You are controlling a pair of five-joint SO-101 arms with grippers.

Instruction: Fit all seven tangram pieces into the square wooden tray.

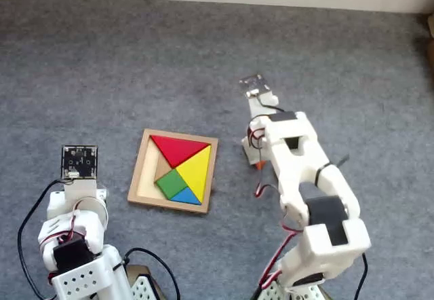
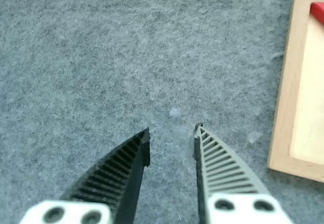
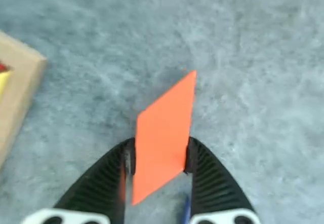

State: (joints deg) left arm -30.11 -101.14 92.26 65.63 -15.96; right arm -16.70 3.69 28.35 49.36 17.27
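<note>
The square wooden tray (image 1: pixel 139 171) lies on the grey carpet and holds a red triangle (image 1: pixel 178 148), a yellow triangle (image 1: pixel 195 169), a green square (image 1: pixel 172 182) and a blue triangle (image 1: pixel 186 195). Part of its floor at the left is bare wood. My right gripper (image 3: pixel 159 149) is shut on an orange parallelogram (image 3: pixel 169 115), held tilted just above the carpet to the right of the tray; a sliver of the orange parallelogram (image 1: pixel 260 166) peeks from under the right arm (image 1: pixel 298 171). My left gripper (image 2: pixel 172 133) stands open over bare carpet, left of the tray's edge (image 2: pixel 283 87).
Grey carpet (image 1: pixel 102 69) covers the whole work area. The left arm (image 1: pixel 74 212) sits at the lower left, close to the tray's left side. One corner of the tray (image 3: pixel 20 77) appears in the right wrist view.
</note>
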